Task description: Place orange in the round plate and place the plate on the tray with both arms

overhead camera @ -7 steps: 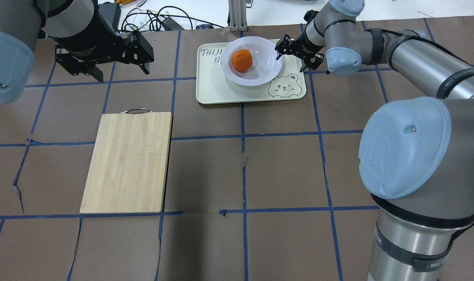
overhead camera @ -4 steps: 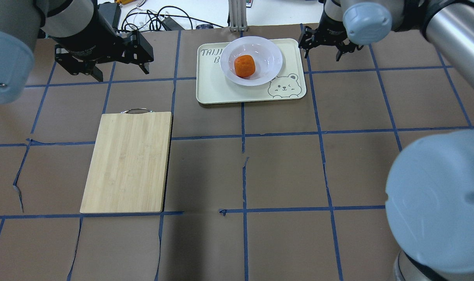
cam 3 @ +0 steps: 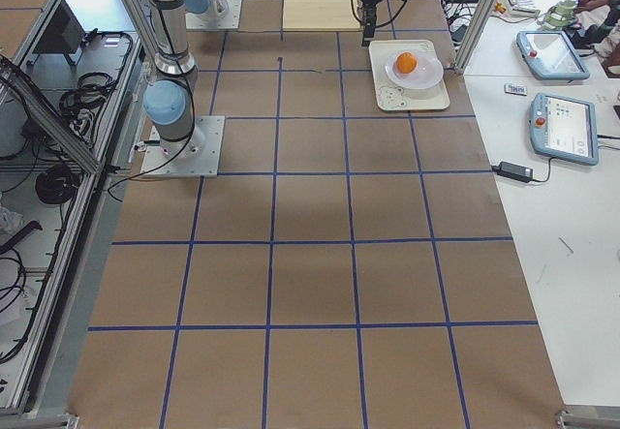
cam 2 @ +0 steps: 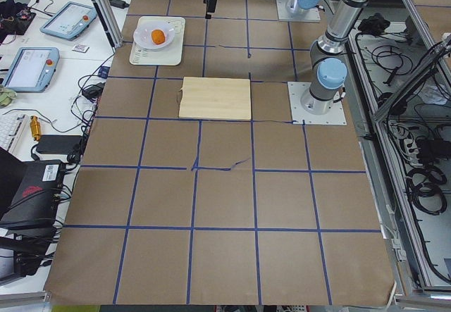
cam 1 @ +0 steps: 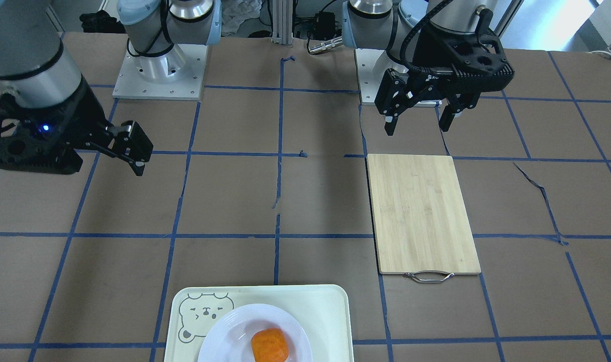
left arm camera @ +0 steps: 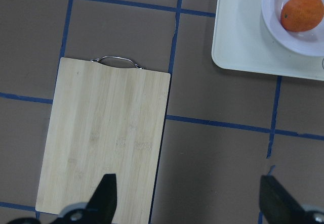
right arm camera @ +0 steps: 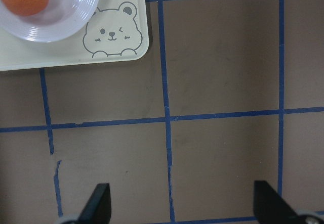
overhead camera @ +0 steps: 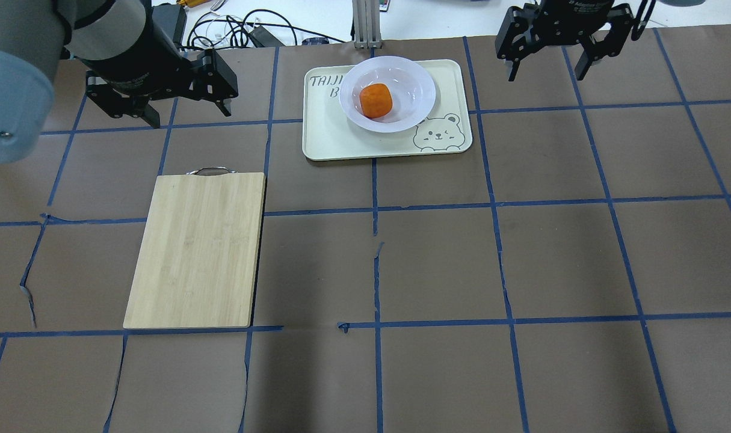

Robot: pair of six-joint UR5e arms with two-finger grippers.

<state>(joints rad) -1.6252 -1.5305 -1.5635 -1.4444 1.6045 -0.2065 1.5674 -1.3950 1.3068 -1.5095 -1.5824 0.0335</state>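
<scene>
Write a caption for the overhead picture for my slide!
The orange sits in the round plate on the tray, while the open left gripper and open right gripper hang to either side.

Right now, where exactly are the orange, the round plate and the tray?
orange [overhead camera: 376,100], overhead view, centre of the fruit.
round plate [overhead camera: 349,90], overhead view, left rim.
tray [overhead camera: 329,141], overhead view, bare corner left of the plate.

Orange [overhead camera: 376,100] in white round plate [overhead camera: 412,107], on cream tray [overhead camera: 329,135]
</scene>
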